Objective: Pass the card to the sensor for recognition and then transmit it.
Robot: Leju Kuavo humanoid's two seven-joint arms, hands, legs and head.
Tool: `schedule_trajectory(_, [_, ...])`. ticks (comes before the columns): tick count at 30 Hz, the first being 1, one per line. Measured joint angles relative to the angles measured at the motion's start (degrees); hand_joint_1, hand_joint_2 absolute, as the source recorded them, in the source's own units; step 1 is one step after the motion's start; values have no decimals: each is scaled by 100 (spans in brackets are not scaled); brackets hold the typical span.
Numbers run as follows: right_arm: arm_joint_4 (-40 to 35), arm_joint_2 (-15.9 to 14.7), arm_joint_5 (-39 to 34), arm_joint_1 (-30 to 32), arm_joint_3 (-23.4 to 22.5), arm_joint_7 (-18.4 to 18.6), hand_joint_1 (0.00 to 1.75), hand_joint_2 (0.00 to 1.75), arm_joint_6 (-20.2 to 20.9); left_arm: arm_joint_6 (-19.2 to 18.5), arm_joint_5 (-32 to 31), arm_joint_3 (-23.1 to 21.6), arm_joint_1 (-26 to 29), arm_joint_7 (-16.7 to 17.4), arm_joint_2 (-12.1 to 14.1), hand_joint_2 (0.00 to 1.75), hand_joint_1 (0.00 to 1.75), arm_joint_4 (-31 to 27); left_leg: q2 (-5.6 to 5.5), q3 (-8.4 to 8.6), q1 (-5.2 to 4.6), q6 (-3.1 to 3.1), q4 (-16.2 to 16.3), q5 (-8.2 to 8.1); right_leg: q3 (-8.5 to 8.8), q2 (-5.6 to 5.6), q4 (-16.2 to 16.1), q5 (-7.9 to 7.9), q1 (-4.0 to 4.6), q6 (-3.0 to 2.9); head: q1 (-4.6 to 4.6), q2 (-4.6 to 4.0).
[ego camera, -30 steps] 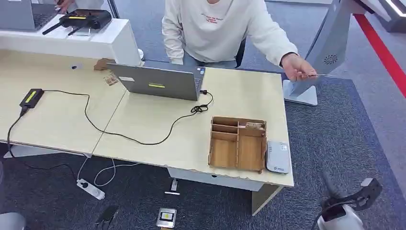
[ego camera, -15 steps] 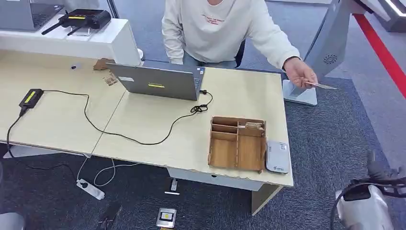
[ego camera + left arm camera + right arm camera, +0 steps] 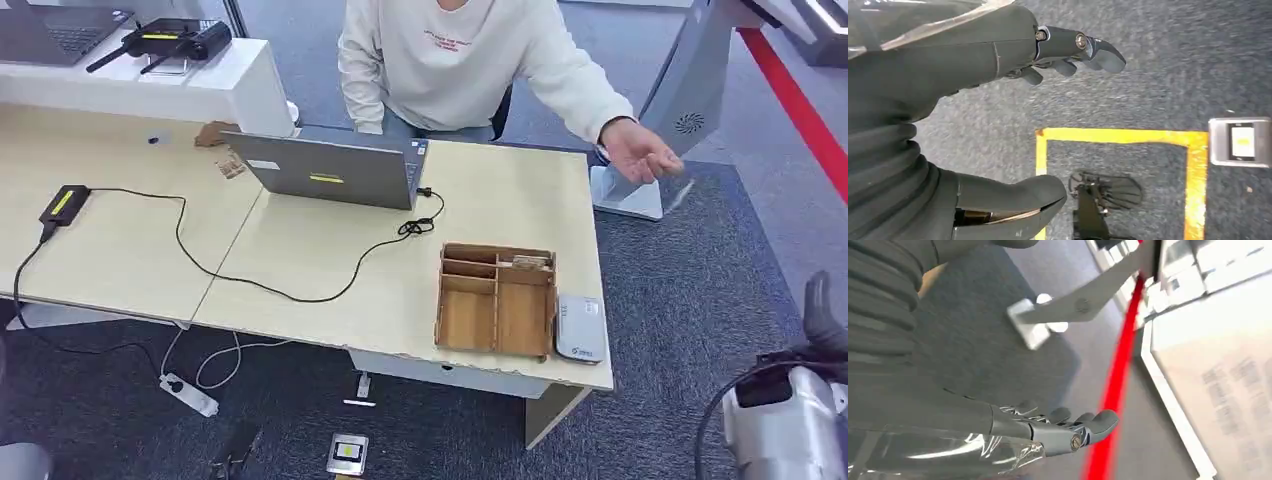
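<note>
fingers (image 3: 1088,425) of the right hand (image 3: 1048,432) are spread and nothing is held; left hand (image 3: 998,55) likewise. card (image 3: 680,194), blurred, is loose in mid-air just below a person's open hand (image 3: 638,152) beside the desk (image 3: 500,190). once at rest, it should be approached slowly and pinched squarely.

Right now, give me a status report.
Both hands empty: left hand low over carpet, right hand open. Card blurred below the person's hand. Nothing between.

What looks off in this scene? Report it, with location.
The card is a blurred streak just below the person's open hand, apart from it, seemingly loose in mid-air beyond the desk over the carpet. The robot's right hand is far from it and holds nothing.
</note>
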Motion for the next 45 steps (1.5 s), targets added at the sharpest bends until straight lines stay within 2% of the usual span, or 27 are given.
schedule_trajectory(1, [-145,-7,439,-17,44,75,0,175,113,7,-71,-5,-14,-71,-26,175,0,40,0,0,0,0,0,0,0,0,0,0,0,0,0,0])
schedule_trajectory(3, [-583,-61,1843,-72,213,348,0,175,543,18,-302,-46,-65,-287,-81,175,0,169,-1,-1,0,0,0,1,-1,0,0,1,0,0,0,0])
schedule_trajectory(6, [-1236,-203,4893,-268,567,710,0,175,1119,18,-778,-160,-150,-636,-107,175,0,421,0,0,4,-1,0,1,-2,0,2,2,0,-2,0,0])
schedule_trajectory(7, [-1422,-241,5673,-344,687,722,0,175,1232,-20,-881,-177,-169,-689,-101,175,0,475,-1,0,8,-2,0,2,1,0,2,2,1,-2,2,0])
schedule_trajectory(8, [-1579,-258,6349,-433,809,728,0,175,1378,-77,-929,-179,-175,-713,-83,175,0,501,-3,1,11,-2,0,2,1,0,2,2,1,-2,0,0])
schedule_trajectory(10, [-1734,-243,6864,-585,947,739,0,175,1450,-153,-960,-182,-177,-695,-74,175,0,538,-6,-4,11,-3,-1,3,0,-3,4,2,3,-2,0,0])
schedule_trajectory(16, [-1587,46,7213,-1377,1682,520,0,175,1043,-199,-1154,-173,-178,-477,-66,175,0,557,-10,-9,8,-4,-2,5,-7,-5,8,2,4,-2,0,0])
schedule_trajectory(23, [-1259,275,7213,-1736,2274,488,0,175,910,-164,-1213,-164,-147,-306,15,175,0,483,-31,-18,8,-4,-2,7,-9,-26,7,1,6,-1,2,0])
schedule_trajectory(33, [-1047,345,6928,-1788,2630,525,0,175,741,-170,-1371,-55,-85,-265,20,175,0,453,-31,-18,7,-4,0,7,-12,-27,4,0,6,-1,2,0])
schedule_trajectory(38, [-1316,363,6891,-1635,2739,715,0,175,916,-210,-1469,35,-74,-265,20,175,0,461,-31,-18,8,-4,0,7,-12,-27,4,0,6,-1,2,0])
schedule_trajectory(45, [-1587,367,6867,-1521,2850,774,0,175,1039,-223,-1508,129,-69,-280,20,175,0,474,-31,-19,8,-4,0,7,-14,-27,4,0,6,-1,2,0])
